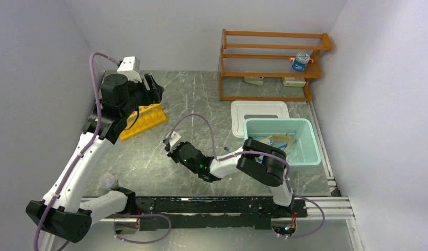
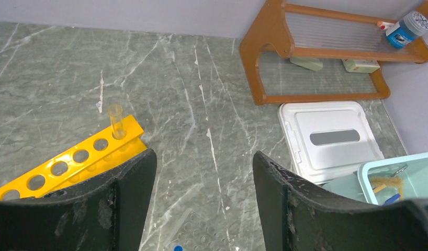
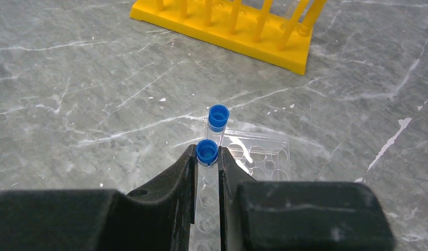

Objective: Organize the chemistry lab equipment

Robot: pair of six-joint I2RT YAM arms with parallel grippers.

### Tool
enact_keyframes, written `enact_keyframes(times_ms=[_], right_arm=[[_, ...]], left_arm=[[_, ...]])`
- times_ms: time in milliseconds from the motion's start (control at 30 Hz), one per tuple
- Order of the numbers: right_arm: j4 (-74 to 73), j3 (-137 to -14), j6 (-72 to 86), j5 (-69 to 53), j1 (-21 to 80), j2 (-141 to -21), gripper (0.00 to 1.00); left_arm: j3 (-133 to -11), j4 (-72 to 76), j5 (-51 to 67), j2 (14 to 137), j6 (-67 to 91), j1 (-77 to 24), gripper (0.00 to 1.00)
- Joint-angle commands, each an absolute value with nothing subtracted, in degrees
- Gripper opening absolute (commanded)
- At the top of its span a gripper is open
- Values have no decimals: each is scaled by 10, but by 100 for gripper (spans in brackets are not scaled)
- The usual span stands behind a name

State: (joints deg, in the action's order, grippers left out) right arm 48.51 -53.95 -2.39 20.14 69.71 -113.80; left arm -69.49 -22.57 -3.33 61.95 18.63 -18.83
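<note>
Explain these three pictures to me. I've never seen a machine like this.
These are two robot arms bolted to a table's near edge. The wide picture looks down from above and behind them; the other two come from cameras on each wrist. The left end effector is open and empty, near the yellow test tube rack, which holds one clear tube. The right end effector is shut on a small blue-capped tube over a clear well tray; a second capped tube stands in that tray. Further right lie a pale teal tub, a white lid and an orange wooden shelf.
</note>
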Motion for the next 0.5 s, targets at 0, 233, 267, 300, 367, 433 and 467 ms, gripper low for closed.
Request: enact_keyframes(times_ms=[0, 233, 267, 300, 367, 433, 467], right_arm=[[484, -557, -16, 206, 698, -1153, 16], [461, -567, -1, 208, 696, -1157, 17], [455, -570, -1, 208, 695, -1157, 17], [444, -575, 15, 208, 694, -1158, 17], [428, -581, 24, 208, 692, -1157, 17], [416, -588, 28, 209, 690, -1156, 17], [408, -591, 31, 209, 690, -1156, 18]], left_arm=[[-684, -221, -42, 608, 181, -182, 72], [-682, -223, -44, 606, 181, -181, 72], [-681, -223, -44, 604, 180, -181, 72], [-681, -224, -45, 605, 180, -181, 72], [-680, -225, -45, 604, 180, -180, 71], [-680, -225, -45, 602, 180, -180, 72], [-679, -225, -45, 602, 180, -180, 72]])
